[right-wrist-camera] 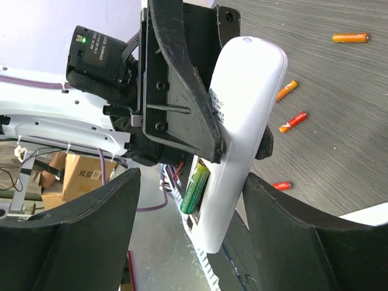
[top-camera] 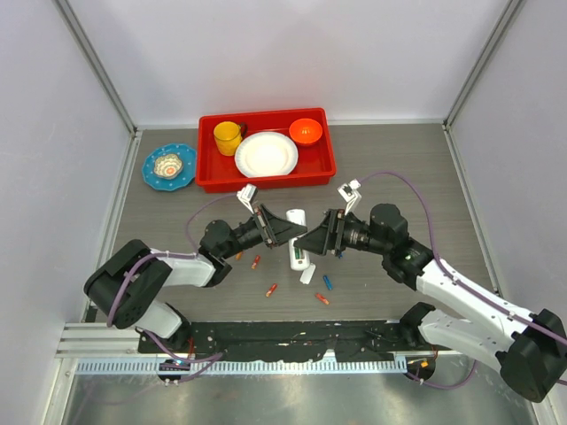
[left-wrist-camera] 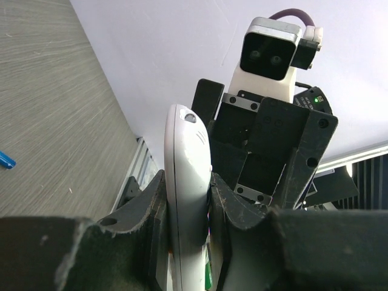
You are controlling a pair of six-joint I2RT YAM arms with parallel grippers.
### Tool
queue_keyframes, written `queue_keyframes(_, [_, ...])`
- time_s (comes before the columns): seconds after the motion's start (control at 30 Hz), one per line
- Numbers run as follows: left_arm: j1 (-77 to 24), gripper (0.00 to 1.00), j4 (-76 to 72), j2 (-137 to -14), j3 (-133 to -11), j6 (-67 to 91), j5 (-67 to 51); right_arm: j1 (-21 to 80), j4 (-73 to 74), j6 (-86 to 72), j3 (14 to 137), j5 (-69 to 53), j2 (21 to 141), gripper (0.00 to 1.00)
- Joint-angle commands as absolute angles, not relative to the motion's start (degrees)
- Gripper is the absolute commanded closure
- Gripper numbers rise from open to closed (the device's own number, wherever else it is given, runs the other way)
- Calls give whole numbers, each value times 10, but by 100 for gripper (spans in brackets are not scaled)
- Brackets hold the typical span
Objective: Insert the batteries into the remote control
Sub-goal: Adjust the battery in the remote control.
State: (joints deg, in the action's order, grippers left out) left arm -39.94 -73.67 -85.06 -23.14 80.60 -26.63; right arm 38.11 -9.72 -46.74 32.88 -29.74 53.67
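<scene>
My left gripper (top-camera: 289, 230) (left-wrist-camera: 187, 182) is shut on the white remote control (top-camera: 299, 248) (left-wrist-camera: 187, 176) (right-wrist-camera: 245, 133) and holds it off the table roughly flat, back up. A green battery (right-wrist-camera: 195, 187) sits in the recess on its back. My right gripper (top-camera: 314, 241) (right-wrist-camera: 193, 177) faces it, open, with its fingers (right-wrist-camera: 79, 230) on either side of the remote's lower end without touching it. Several loose batteries lie on the table: orange-red ones (top-camera: 271, 289) (top-camera: 256, 261) (right-wrist-camera: 293, 121) and a blue one (top-camera: 328, 282) (left-wrist-camera: 5, 160).
A small white cover piece (top-camera: 307, 274) lies just under the remote. A red tray (top-camera: 209, 177) at the back holds a yellow cup (top-camera: 228, 136), a white plate (top-camera: 266, 154) and an orange bowl (top-camera: 305, 131). A blue dish (top-camera: 169, 166) sits left of it.
</scene>
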Motion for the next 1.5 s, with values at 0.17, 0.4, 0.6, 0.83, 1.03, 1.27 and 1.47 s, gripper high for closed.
queue_keyframes(0.17, [-396,100,-886,-856,-262,809,-265,380,-14,-381,349,-325,498,27])
queue_keyframes(0.4, [-396,100,-886,-863,-274,823,-272,379,-47,-389,312,-344,479,28])
queue_keyframes(0.6, [-396,100,-886,-863,-275,827,-272,380,-43,-379,312,-336,486,31])
queue_keyframes(0.83, [-396,100,-886,-861,-274,830,-277,380,-72,-391,304,-323,494,33])
queue_keyframes(1.03, [-397,100,-886,-857,-272,831,-277,380,-83,-399,302,-309,498,34])
queue_keyframes(1.27, [-399,100,-886,-853,-271,831,-278,380,-86,-405,305,-298,503,35])
queue_keyframes(1.47, [-402,100,-886,-850,-272,831,-278,380,-87,-410,303,-292,504,36])
